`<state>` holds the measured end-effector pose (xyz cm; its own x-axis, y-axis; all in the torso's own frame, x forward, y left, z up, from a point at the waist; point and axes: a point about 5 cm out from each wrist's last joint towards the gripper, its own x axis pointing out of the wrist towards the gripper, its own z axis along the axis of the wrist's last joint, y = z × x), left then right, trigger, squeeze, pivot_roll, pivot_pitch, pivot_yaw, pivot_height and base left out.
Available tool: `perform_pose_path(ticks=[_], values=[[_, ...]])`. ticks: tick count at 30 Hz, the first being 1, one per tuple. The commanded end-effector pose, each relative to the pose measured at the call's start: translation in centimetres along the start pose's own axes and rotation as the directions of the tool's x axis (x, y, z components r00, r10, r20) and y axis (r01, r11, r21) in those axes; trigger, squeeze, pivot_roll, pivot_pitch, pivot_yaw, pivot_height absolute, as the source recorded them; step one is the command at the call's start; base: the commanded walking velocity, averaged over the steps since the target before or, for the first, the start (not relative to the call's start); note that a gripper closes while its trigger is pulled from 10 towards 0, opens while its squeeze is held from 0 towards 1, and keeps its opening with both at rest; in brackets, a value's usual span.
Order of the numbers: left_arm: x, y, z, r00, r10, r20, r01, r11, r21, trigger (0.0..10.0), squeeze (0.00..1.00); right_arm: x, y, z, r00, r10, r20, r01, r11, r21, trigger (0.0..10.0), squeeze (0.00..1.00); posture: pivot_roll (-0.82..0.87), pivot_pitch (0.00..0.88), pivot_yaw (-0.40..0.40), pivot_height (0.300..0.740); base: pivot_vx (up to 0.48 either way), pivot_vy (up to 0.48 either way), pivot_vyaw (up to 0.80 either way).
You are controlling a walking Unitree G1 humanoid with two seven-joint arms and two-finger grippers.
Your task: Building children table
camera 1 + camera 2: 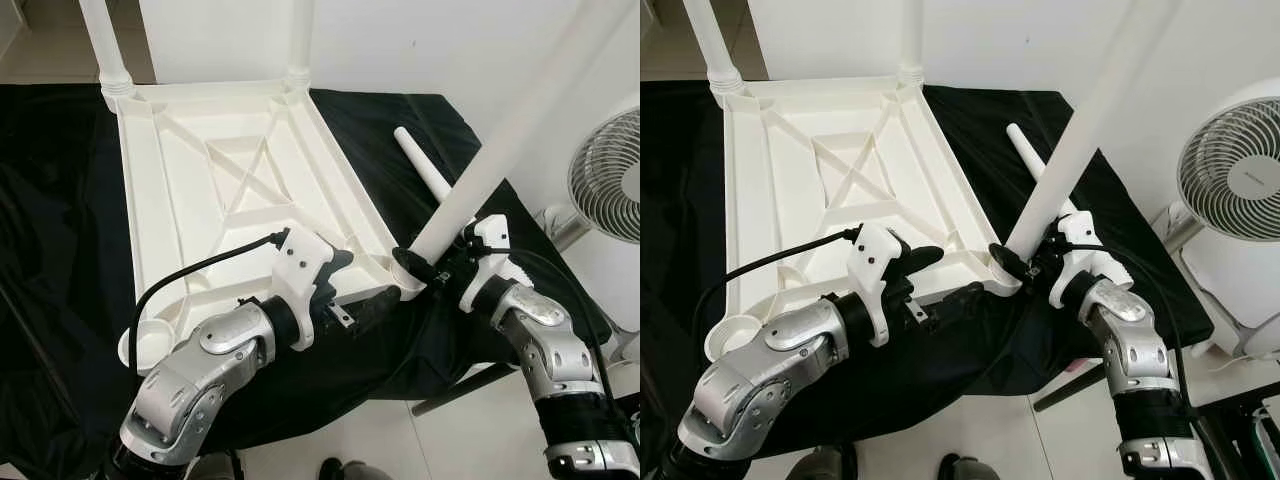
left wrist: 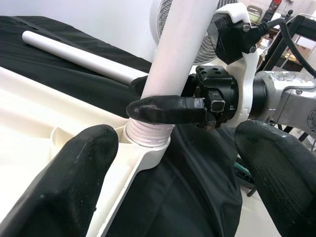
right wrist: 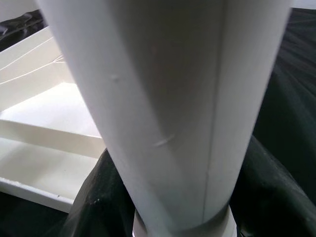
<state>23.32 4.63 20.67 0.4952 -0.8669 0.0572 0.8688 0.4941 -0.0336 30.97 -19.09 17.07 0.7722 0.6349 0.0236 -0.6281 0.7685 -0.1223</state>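
Jaws of the right gripper (image 1: 432, 262) are clamped on the white table leg (image 1: 500, 135) just above its threaded foot, forearm reaching in from five o'clock. The leg stands in the near-right corner socket of the upturned tabletop (image 1: 215, 180). The left gripper (image 1: 375, 300) is spread wide, straddling the tabletop's near edge at nine o'clock of the socket.

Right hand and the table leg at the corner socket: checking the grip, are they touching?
Touching. Left wrist view shows the right hand with a black finger pressed against the table leg.
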Motion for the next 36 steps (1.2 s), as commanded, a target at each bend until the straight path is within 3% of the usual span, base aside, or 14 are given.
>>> perform_pose_path(ticks=[1,7,9,13,18,19,20,23,25,26,27,34,35,36], values=[[0.0,-0.2,-0.2,1.000,0.004,-0.013,-0.005,1.000,-0.011,10.0,0.00,-0.5,0.1,-0.1,0.999,-0.033,0.008,0.033,0.999,0.035,10.0,0.00,0.05,0.160,-0.089,0.740,0.000,0.000,0.00],[0.0,-0.4,-0.3,1.000,0.003,-0.016,-0.004,1.000,-0.019,10.0,0.00,-0.5,1.4,-0.3,0.985,-0.172,0.007,0.170,0.980,0.102,10.0,0.00,0.04,0.174,-0.093,0.740,0.000,0.000,0.00],[-0.1,-0.5,-0.4,1.000,0.002,-0.016,-0.003,1.000,-0.024,10.0,0.00,-0.2,2.1,-0.6,0.959,-0.283,-0.012,0.282,0.953,0.111,10.0,0.00,0.04,0.177,-0.095,0.740,0.000,0.000,0.00],[0.0,-0.5,-0.4,1.000,0.003,-0.016,-0.003,1.000,-0.028,10.0,0.00,0.1,2.7,-0.8,0.948,-0.317,-0.023,0.318,0.942,0.110,10.0,0.00,0.04,0.177,-0.095,0.740,0.000,0.000,0.00],[0.0,-0.6,-0.4,1.000,0.005,-0.014,-0.005,0.999,-0.033,10.0,0.00,0.6,3.7,-1.1,0.909,-0.414,-0.050,0.417,0.895,0.160,10.0,0.00,0.04,0.181,-0.099,0.740,0.000,0.000,0.00],[0.1,-0.7,-0.4,1.000,0.008,-0.011,-0.008,0.999,-0.036,10.0,0.00,0.8,4.3,-1.6,0.833,-0.544,-0.103,0.554,0.813,0.182,10.0,0.00,0.04,0.179,-0.111,0.740,0.000,0.000,0.00],[0.1,-0.7,-0.4,1.000,0.008,-0.011,-0.008,0.999,-0.036,10.0,0.00,0.8,4.3,-1.6,0.833,-0.544,-0.103,0.554,0.813,0.182,10.0,0.00,0.04,0.179,-0.111,0.740,0.000,0.000,0.00],[0.1,-0.7,-0.4,1.000,0.013,-0.008,-0.013,0.999,-0.038,10.0,0.00,1.0,4.6,-2.1,0.740,-0.658,-0.141,0.673,0.722,0.162,10.0,0.00,0.04,0.179,-0.111,0.740,0.000,0.000,0.00],[0.1,-0.7,-0.4,1.000,0.013,-0.008,-0.014,0.999,-0.038,10.0,0.00,1.0,4.7,-2.2,0.720,-0.678,-0.148,0.694,0.701,0.162,10.0,0.00,0.04,0.179,-0.111,0.740,0.000,0.000,0.00],[0.1,-0.7,-0.4,1.000,0.016,-0.006,-0.016,0.999,-0.039,10.0,0.00,1.1,4.7,-2.4,0.650,-0.741,-0.169,0.760,0.631,0.158,10.0,0.00,0.05,0.175,-0.122,0.740,0.000,0.000,0.00],[0.1,-0.7,-0.5,1.000,0.019,-0.004,-0.019,0.999,-0.039,10.0,0.00,1.3,4.8,-2.4,0.638,-0.751,-0.172,0.770,0.617,0.161,10.0,0.00,0.05,0.175,-0.122,0.740,0.000,0.000,0.00],[0.1,-0.7,-0.5,1.000,0.023,-0.003,-0.023,0.999,-0.040,10.0,0.00,1.5,5.0,-2.1,0.657,-0.740,-0.147,0.754,0.637,0.163,10.0,0.00,0.05,0.165,-0.126,0.740,0.000,0.000,0.00],[0.1,-0.7,-0.4,1.000,0.023,-0.003,-0.023,0.999,-0.039,10.0,0.00,1.4,5.0,-1.8,0.667,-0.734,-0.126,0.744,0.647,0.165,10.0,0.09,0.05,0.165,-0.126,0.740,0.000,0.000,0.00],[0.0,-0.7,-0.4,1.000,0.023,-0.004,-0.023,0.999,-0.037,10.0,0.00,1.3,4.9,-1.6,0.681,-0.724,-0.115,0.731,0.659,0.178,10.0,1.00,0.05,0.165,-0.126,0.740,0.000,0.000,0.00]])
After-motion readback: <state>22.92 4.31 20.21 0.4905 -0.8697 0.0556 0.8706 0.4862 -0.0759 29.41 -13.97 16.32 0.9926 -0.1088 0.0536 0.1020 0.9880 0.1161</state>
